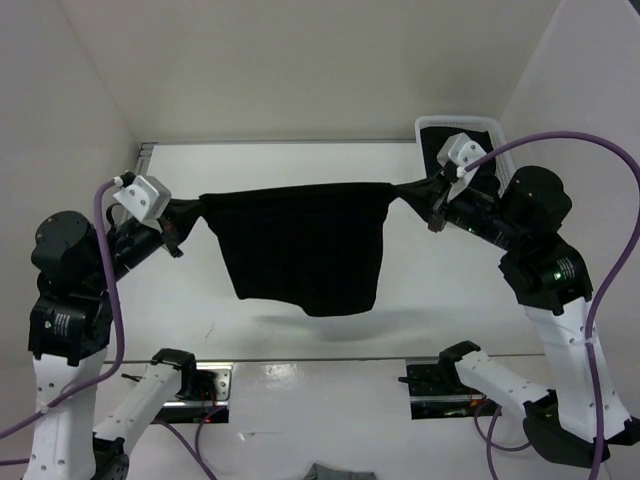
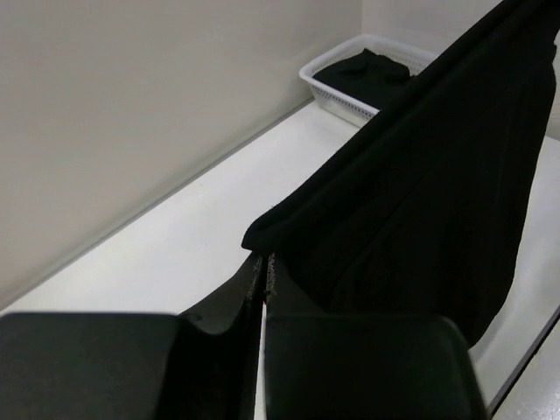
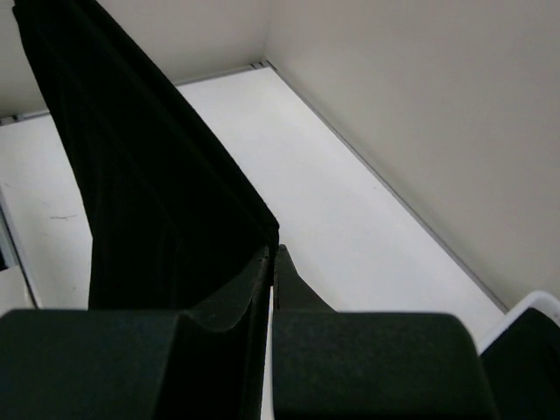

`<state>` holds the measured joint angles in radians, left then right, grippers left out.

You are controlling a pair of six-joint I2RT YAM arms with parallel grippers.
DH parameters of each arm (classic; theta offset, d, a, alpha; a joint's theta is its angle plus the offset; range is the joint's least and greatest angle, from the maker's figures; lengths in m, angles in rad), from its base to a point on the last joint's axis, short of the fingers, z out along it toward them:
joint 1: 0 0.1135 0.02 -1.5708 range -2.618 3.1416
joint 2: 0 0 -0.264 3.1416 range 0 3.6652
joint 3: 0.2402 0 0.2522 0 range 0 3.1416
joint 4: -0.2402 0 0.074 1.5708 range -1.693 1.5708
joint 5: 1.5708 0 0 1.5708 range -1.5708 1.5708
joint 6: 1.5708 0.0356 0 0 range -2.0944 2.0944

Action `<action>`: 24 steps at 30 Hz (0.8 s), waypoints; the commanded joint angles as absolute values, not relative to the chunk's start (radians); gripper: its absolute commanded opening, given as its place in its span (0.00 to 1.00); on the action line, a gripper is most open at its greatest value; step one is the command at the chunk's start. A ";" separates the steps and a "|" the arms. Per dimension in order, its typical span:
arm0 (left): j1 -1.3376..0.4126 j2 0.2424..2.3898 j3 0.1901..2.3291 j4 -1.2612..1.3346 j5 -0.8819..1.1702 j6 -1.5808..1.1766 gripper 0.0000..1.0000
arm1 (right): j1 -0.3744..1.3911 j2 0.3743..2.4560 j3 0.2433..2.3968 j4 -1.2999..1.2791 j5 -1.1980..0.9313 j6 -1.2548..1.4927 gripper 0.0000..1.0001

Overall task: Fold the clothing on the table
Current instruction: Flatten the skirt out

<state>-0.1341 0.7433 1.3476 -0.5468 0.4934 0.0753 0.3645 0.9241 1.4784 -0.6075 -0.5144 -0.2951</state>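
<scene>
Nearest, the left gripper [image 2: 263, 267] was clamped on one top corner of the clothing [image 1: 305, 250], and the right gripper [image 3: 272, 258] was clamped on the other. The garment hung stretched between them above the table [image 1: 300, 160]. All three views showed the black heap [image 2: 367, 70] inside the far-right basket [image 2: 337, 92].

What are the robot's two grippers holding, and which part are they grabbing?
Both hold the plain black soft fabric garment: the left gripper pinches one top corner, the right gripper the other, stretching it above the flat white table.
</scene>
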 commanded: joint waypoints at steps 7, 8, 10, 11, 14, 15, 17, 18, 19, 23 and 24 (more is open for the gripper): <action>-0.097 0.775 1.279 -0.518 0.508 0.094 0.00 | 0.330 0.974 1.358 -0.563 -0.518 -0.288 0.01; -0.097 0.775 1.279 -0.518 0.508 0.094 0.00 | 0.330 0.974 1.338 -0.552 -0.518 -0.288 0.01; -0.107 0.802 1.279 -0.518 0.517 0.094 0.00 | 0.330 0.994 1.327 -0.552 -0.528 -0.279 0.01; -0.107 0.813 1.269 -0.518 0.517 0.094 0.00 | 0.330 0.994 1.327 -0.552 -0.528 -0.279 0.01; -0.118 0.837 1.259 -0.506 0.499 0.094 0.00 | 0.330 1.014 1.318 -0.552 -0.509 -0.279 0.00; -0.118 0.838 1.246 -0.494 0.499 0.094 0.00 | 0.330 1.031 1.318 -0.552 -0.488 -0.279 0.00; -0.118 0.862 1.223 -0.473 0.489 0.094 0.00 | 0.351 1.052 1.318 -0.552 -0.463 -0.279 0.00; -0.118 0.862 1.223 -0.472 0.480 0.083 0.00 | 0.351 1.074 1.318 -0.552 -0.454 -0.270 0.00; -0.118 0.873 1.204 -0.448 0.480 0.071 0.00 | 0.351 1.084 1.318 -0.542 -0.454 -0.270 0.00; -0.118 0.925 1.186 -0.437 0.456 0.051 0.00 | 0.351 1.135 1.331 -0.520 -0.445 -0.245 0.00; -0.130 0.939 1.186 -0.437 0.434 0.051 0.00 | 0.362 1.150 1.350 -0.520 -0.416 -0.235 0.00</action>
